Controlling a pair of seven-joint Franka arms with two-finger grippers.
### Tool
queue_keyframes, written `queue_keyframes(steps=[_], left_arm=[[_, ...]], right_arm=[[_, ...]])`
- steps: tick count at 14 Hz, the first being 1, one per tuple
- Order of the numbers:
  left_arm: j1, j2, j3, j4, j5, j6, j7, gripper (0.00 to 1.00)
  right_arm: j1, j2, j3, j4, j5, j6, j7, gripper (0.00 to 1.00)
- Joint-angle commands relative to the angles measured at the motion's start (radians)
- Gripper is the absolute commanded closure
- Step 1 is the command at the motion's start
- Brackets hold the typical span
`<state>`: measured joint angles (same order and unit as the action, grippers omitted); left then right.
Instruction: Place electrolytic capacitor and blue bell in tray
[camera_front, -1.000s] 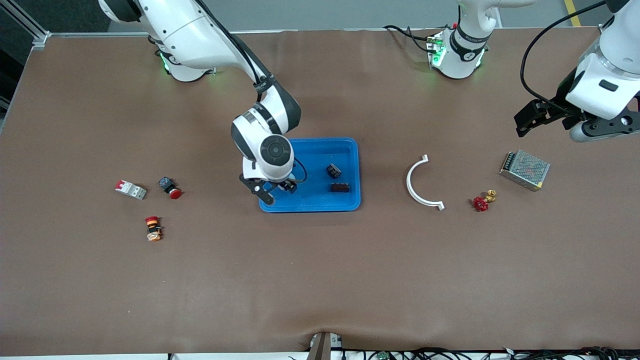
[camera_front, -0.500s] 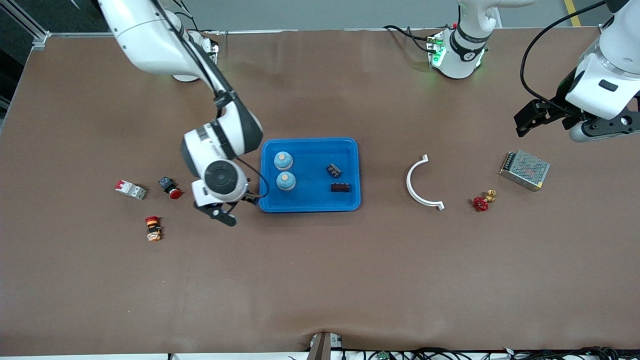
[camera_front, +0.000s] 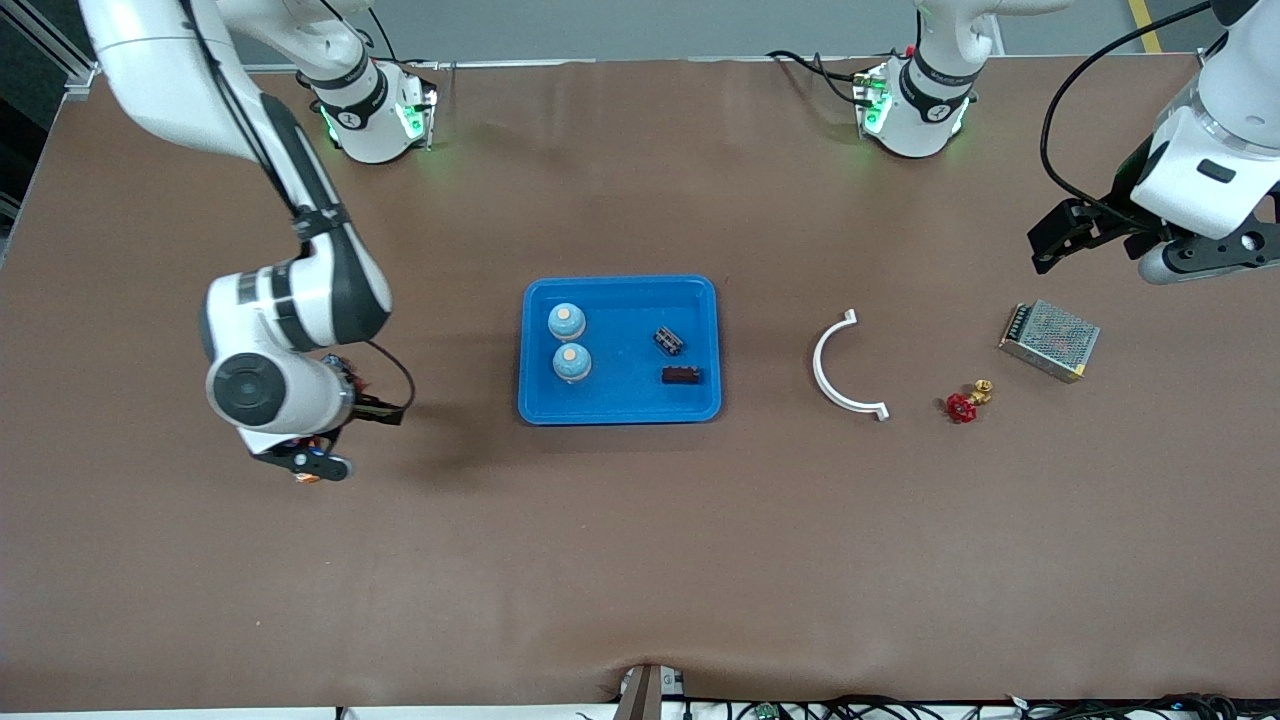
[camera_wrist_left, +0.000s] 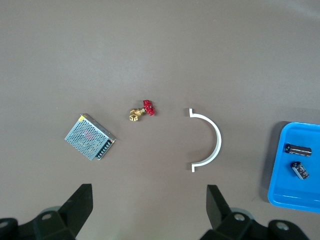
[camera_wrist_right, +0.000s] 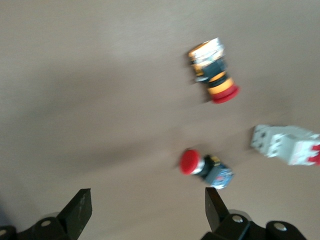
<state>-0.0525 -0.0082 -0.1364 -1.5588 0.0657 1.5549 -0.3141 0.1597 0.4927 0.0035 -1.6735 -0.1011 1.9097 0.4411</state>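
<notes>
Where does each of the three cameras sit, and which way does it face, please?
Front view: high across the table, facing the robots; both arms and bases show, with the tray mid-table.
Left wrist view: on the left arm, looking down past the open left gripper at the white curved bracket, mesh-covered box and tray edge.
Right wrist view: on the right arm, looking down past the open right gripper at two red push buttons and a white breaker.
Front and left wrist views share bracket, box and tray.

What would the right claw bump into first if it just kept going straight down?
Probably bare table. The open right gripper points down beside the red-capped push button, which looks slightly off its line, though depth is unclear.
</notes>
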Motion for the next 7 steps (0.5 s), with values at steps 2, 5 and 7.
queue_keyframes(steps=[2,5,7], left_arm=[[0.002,-0.022,0.000,-0.009,-0.014,-0.010,0.015,0.00],[0.002,-0.021,0.000,-0.009,-0.014,-0.010,0.015,0.00],[0.002,-0.021,0.000,-0.009,-0.014,-0.010,0.015,0.00]], right_arm=[[-0.123,-0.133,0.023,-0.109,-0.011,0.006,-0.203,0.00],[-0.177,-0.250,0.023,-0.156,-0.009,-0.001,-0.269,0.00],[-0.180,-0.324,0.023,-0.161,-0.009,-0.047,-0.269,0.00]])
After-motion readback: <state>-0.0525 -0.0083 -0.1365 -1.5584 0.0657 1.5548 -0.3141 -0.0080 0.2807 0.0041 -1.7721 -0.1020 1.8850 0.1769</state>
